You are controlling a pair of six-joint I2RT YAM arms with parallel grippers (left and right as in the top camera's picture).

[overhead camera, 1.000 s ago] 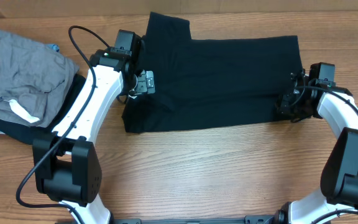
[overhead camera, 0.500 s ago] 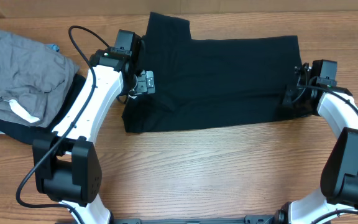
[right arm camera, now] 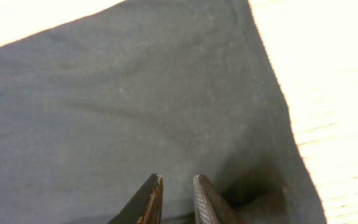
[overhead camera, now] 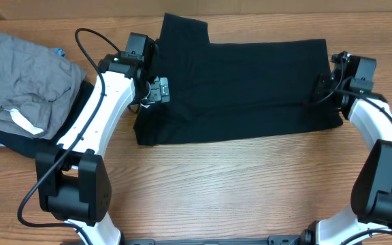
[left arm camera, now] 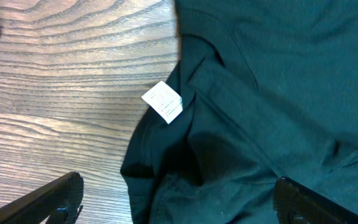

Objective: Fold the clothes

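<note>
the black shirt [overhead camera: 243, 88] lies spread between the claws, its side edge just right of the right claw [right arm camera: 177, 182] with bare table [overhead camera: 237, 184] beyond, and its collar and white tag [left arm camera: 163, 102] just ahead of the left claw [left arm camera: 178, 202]. the left claw is released wide; the right claw's jaws stand nearly together over cloth, and i cannot tell whether they pinch it. the cloth is plain, soft and lightly creased.
</note>
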